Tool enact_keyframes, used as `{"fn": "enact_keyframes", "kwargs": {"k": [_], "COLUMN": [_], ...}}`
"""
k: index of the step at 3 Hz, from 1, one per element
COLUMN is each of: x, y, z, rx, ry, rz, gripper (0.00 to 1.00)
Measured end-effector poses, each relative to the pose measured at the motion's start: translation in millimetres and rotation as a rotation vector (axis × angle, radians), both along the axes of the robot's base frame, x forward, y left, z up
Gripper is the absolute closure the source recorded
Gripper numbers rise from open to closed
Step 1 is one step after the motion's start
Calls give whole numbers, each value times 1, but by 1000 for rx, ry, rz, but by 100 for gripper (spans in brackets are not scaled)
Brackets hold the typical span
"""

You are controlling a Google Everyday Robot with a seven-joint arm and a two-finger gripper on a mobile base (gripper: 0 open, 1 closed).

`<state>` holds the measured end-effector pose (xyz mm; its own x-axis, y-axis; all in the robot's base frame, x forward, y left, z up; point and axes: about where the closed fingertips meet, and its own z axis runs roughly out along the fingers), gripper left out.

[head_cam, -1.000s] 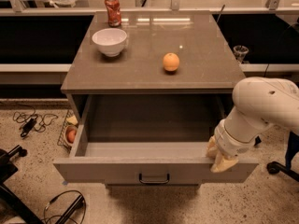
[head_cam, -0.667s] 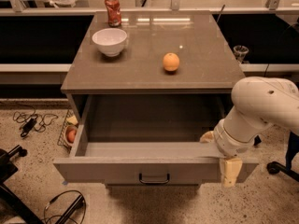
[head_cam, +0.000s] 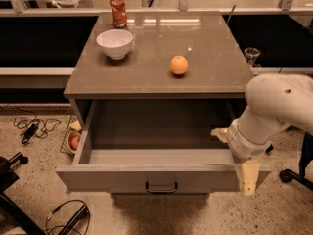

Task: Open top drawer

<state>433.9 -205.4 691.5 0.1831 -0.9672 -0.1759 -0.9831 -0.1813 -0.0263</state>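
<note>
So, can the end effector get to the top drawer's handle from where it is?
Probably yes. The end effector sits at the top drawer's right front corner, and the handle faces out with nothing before it.

The arm (head_cam: 281, 99) is a smooth, rounded off-white shell, bulbous at its joint and narrowing to a pale banded wrist collar (head_cam: 244, 140). The gripper (head_cam: 231, 161), at the near right, has two blocky cream-yellow fingers (head_cam: 248, 176), spread apart.

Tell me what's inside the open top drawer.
Wide grey top drawer: plain grey interior, nothing visible; the robot's tool at its right front corner hides that part.
</note>
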Motion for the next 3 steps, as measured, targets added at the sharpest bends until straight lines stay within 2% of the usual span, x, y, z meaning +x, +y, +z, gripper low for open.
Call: {"fn": "enact_keyframes", "kwargs": {"k": [1,2,3], "x": [16,48,70], "y": [-14,-29,-42], "z": [52,83,81], "rx": [-94,-153,-151], "ry": [-57,-123,-164], "rz": [-2,-8,-32], "gripper": [0,18,41]}}
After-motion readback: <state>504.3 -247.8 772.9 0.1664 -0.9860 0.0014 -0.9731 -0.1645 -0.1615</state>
